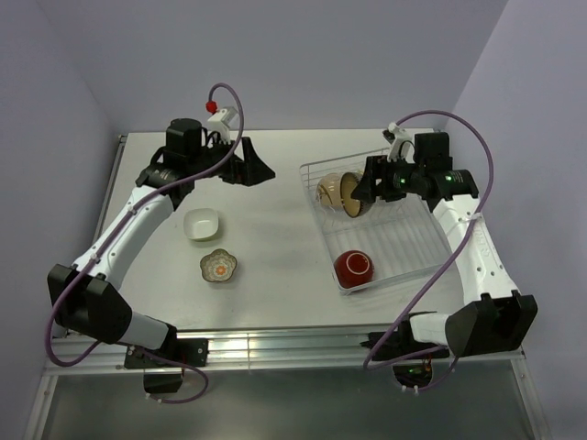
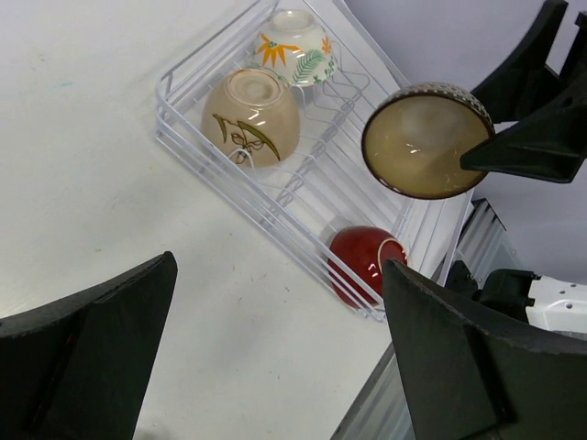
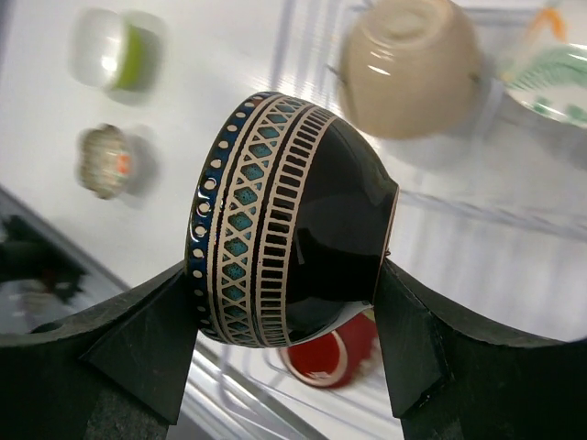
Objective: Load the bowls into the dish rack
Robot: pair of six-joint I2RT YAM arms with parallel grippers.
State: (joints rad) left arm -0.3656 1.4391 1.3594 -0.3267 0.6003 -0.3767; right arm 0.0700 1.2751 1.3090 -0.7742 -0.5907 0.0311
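Observation:
My right gripper (image 1: 365, 191) (image 3: 284, 270) is shut on the dark brown bowl (image 3: 303, 238). It holds the bowl on edge above the far end of the white wire dish rack (image 1: 404, 240); the bowl's tan inside shows in the left wrist view (image 2: 422, 142). In the rack are an upturned beige bowl (image 2: 250, 115), a cream bowl with orange flowers (image 2: 298, 44) and a red bowl (image 1: 353, 267). A white squarish bowl with a yellow-green outside (image 1: 202, 224) and a flower-shaped patterned bowl (image 1: 219, 266) sit on the table at the left. My left gripper (image 1: 261, 171) (image 2: 275, 367) is open and empty, raised over the table left of the rack.
The white table (image 1: 275, 238) is walled on the left, back and right. A metal rail (image 1: 275, 344) runs along its near edge. The rack lies at an angle close to the right wall.

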